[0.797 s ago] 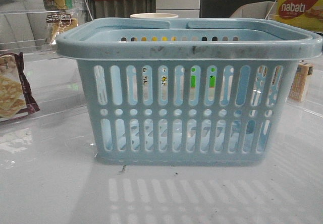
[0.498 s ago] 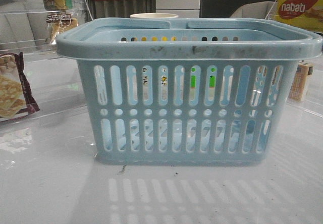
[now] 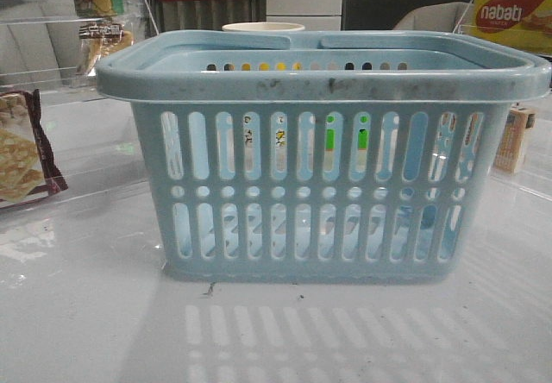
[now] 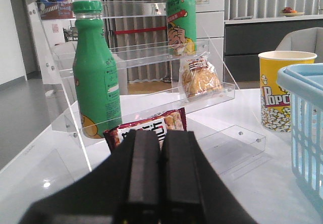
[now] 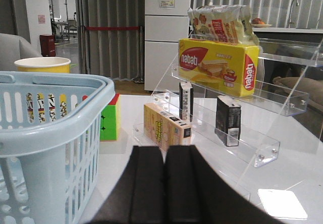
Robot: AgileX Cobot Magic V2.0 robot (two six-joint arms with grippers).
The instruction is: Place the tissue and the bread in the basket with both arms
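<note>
Nothing moved, slotted plastic basket [image 3: 319,185] unchanged, bread [image 4: 200,80] shelved

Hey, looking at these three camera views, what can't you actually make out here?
- Front view: the basket fills the frame; its floor shows only through slots, so any tissue inside cannot be confirmed.
- Front view: neither arm appears.
- Front view: the cracker packet is cut by the left edge.
- Left wrist view: the bread print is too small to read.
- Right wrist view: the basket wall hides part of the cube.
</note>
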